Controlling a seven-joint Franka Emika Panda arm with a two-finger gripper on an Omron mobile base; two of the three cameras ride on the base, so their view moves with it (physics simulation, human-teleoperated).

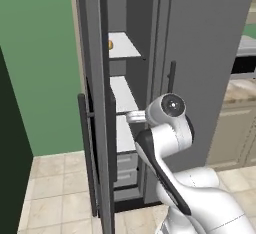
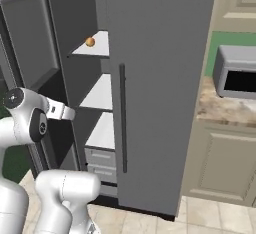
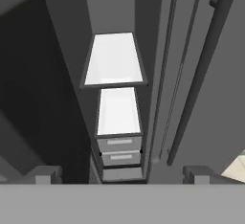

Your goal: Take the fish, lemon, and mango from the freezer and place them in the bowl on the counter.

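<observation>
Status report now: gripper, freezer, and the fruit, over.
Gripper open, empty, facing freezer. Freezer door open. Mango on top shelf. Path looks free.

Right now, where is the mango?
The mango sits on the top white shelf of the open freezer, near the shelf's left front edge in the right base view.

mango point(image 2: 90, 41) on freezer point(image 2: 95, 93) top shelf, seemingly alone
</observation>
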